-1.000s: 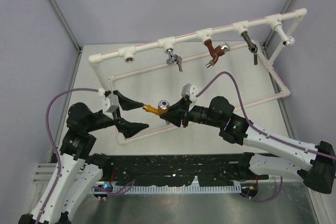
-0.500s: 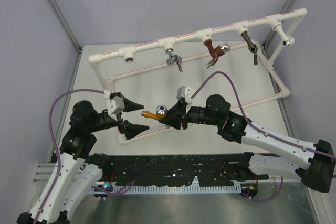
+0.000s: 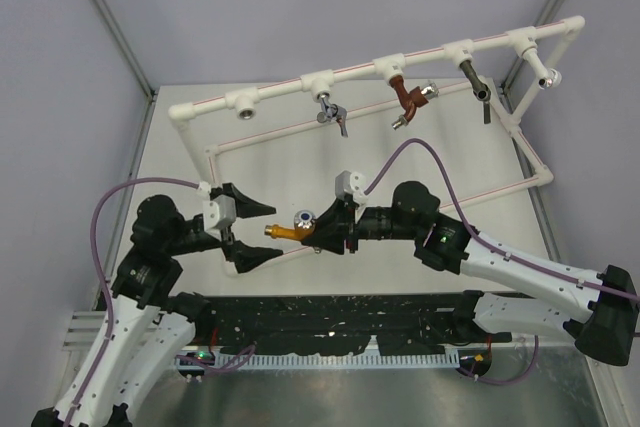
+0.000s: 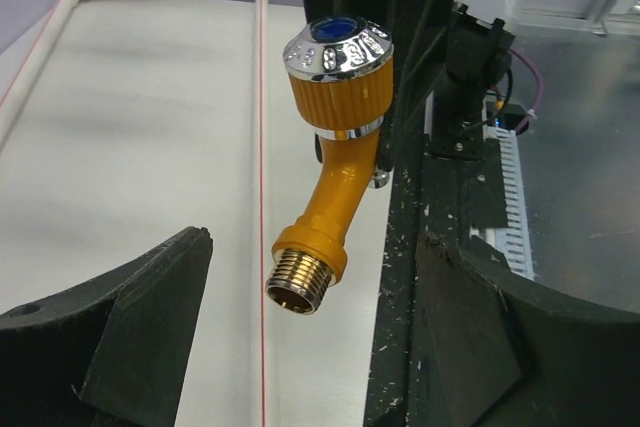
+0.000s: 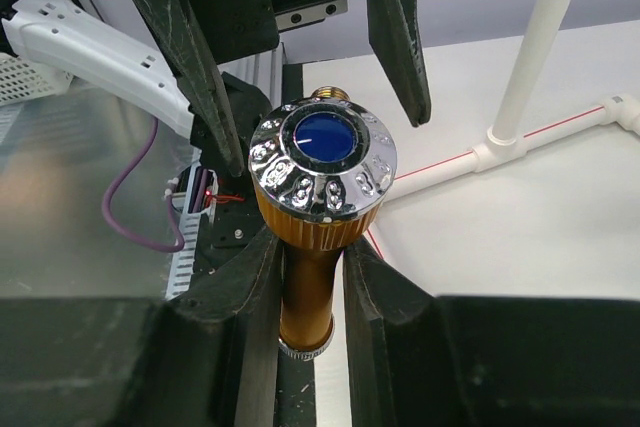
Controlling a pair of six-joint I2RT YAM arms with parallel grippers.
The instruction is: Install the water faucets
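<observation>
My right gripper (image 3: 322, 232) is shut on the orange-yellow faucet (image 3: 290, 231), holding it above the table near the front pipe. Its silver knob with a blue centre (image 5: 322, 162) faces the right wrist camera, the body clamped between both fingers (image 5: 250, 287). My left gripper (image 3: 255, 234) is open, its two black fingers either side of the faucet's brass threaded end (image 4: 297, 282) without touching it. In the left wrist view the faucet (image 4: 335, 147) hangs between the fingers (image 4: 150, 297). The white pipe frame (image 3: 360, 72) has an empty socket (image 3: 243, 103) at the far left.
On the top pipe hang a silver tap (image 3: 330, 112), a reddish-brown tap (image 3: 408, 102), a dark grey tap (image 3: 478, 87) and a silver fitting (image 3: 548, 75). A lower white pipe loop (image 3: 530, 162) rests on the table. A black rail (image 3: 330, 312) runs along the near edge.
My right gripper carried the faucet slightly nearer the front. My left gripper barely moved, and its open fingers now flank the faucet's threaded end.
</observation>
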